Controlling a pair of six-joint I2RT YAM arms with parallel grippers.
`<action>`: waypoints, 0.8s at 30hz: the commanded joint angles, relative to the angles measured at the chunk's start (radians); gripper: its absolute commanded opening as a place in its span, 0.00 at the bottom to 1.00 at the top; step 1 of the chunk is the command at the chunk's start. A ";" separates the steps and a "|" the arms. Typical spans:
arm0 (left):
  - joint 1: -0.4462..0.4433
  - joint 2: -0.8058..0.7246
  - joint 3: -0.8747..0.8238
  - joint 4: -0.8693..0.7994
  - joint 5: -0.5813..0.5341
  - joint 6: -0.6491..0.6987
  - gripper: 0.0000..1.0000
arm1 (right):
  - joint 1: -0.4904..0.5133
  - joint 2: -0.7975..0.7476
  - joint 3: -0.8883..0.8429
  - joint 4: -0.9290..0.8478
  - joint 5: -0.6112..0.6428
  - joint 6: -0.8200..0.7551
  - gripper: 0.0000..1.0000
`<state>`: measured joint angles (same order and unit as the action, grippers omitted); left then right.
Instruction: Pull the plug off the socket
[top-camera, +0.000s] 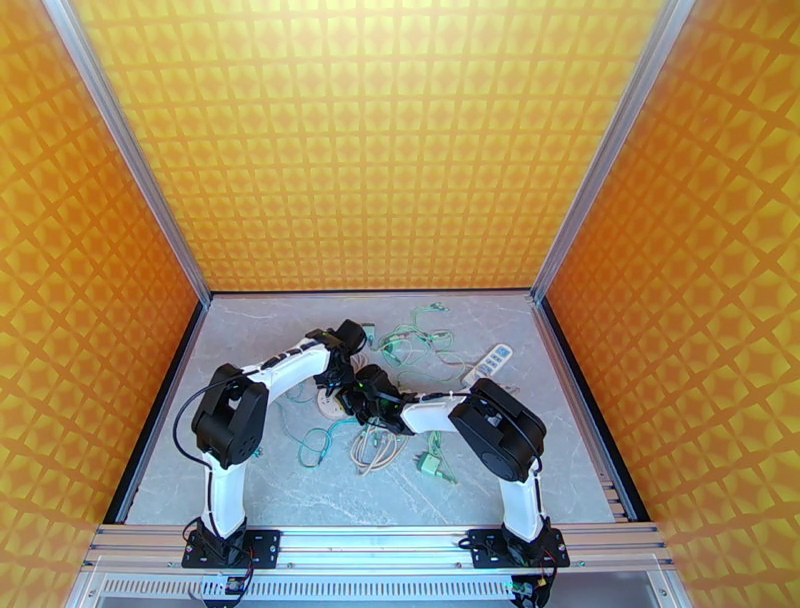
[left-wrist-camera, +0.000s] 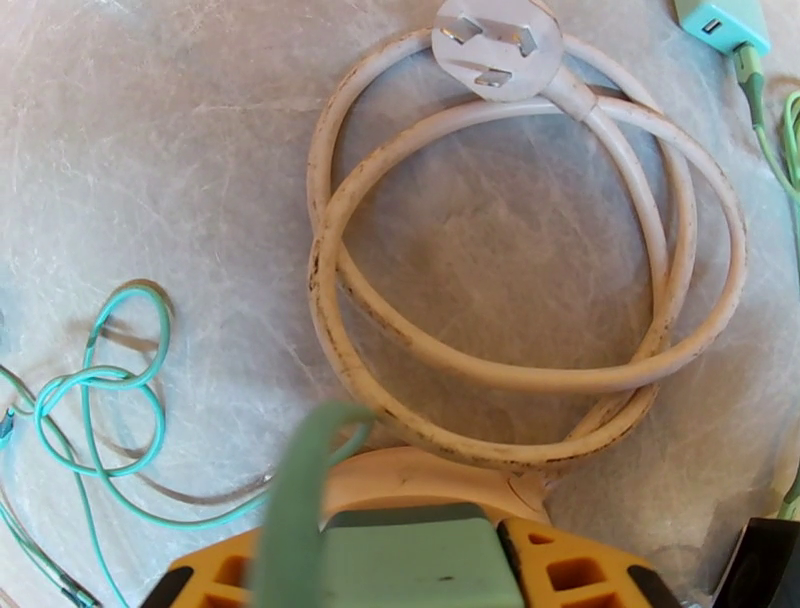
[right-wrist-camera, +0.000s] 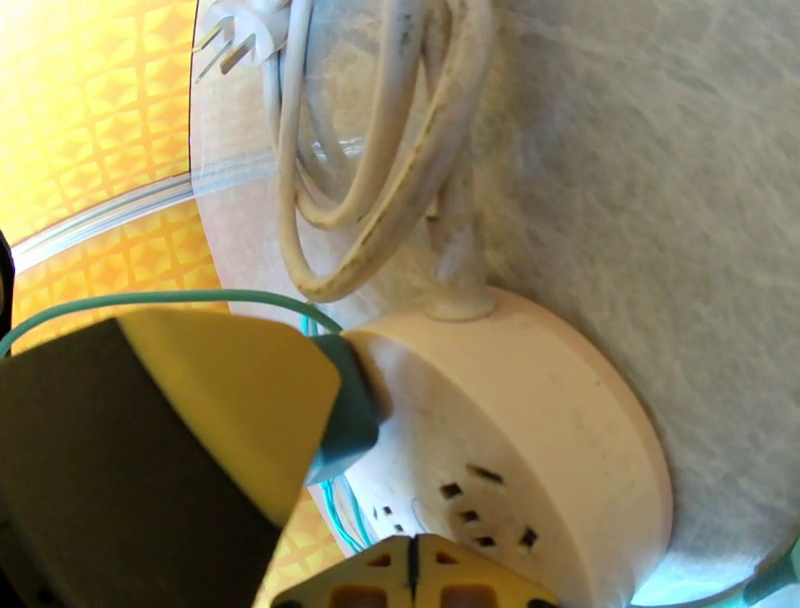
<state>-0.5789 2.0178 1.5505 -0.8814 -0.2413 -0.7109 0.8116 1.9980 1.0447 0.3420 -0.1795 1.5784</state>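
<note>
**Left gripper on plug, plug at socket rim**

Scene: both arms fold inward and meet over the middle of the grey table (top-camera: 560, 470), amid loose cables.

Round socket (right-wrist-camera: 540, 420): cream, lying flat, just left of centre on the table. Slots on its top face are visible. Its white cord (left-wrist-camera: 500, 375) lies coiled in loops right beside it and ends in a three-pin plug (left-wrist-camera: 495, 45), pins up.

Teal plug (right-wrist-camera: 345, 420): sits at the socket's left rim, its base against the cream body. Pins are not visible, so I cannot tell how deep it is seated. A green cable (left-wrist-camera: 300, 500) rises from it.

Left gripper (left-wrist-camera: 400, 578): clamped on the teal plug, with a yellow finger on each side of its body.

Right gripper (right-wrist-camera: 412, 572): fingertips pressed together with nothing between them, at the near edge of the socket's top face. I cannot tell whether it touches the socket.

Other: a thin teal cable (left-wrist-camera: 100, 376) is looped to the left of the cord, and a teal charger (left-wrist-camera: 722, 22) lies just right of the three-pin plug.
</note>
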 joint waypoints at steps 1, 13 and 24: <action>-0.040 0.023 0.013 -0.048 -0.029 0.008 0.19 | 0.015 0.056 -0.020 -0.251 -0.006 0.016 0.00; 0.069 -0.106 -0.085 0.027 0.106 -0.056 0.18 | 0.015 0.036 -0.016 -0.329 0.025 0.009 0.00; 0.028 -0.030 -0.021 -0.047 0.052 0.006 0.18 | 0.015 0.055 0.004 -0.350 0.013 0.007 0.00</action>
<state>-0.5289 1.9629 1.4765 -0.8486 -0.1387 -0.7467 0.8227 1.9896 1.0843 0.2317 -0.1734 1.5749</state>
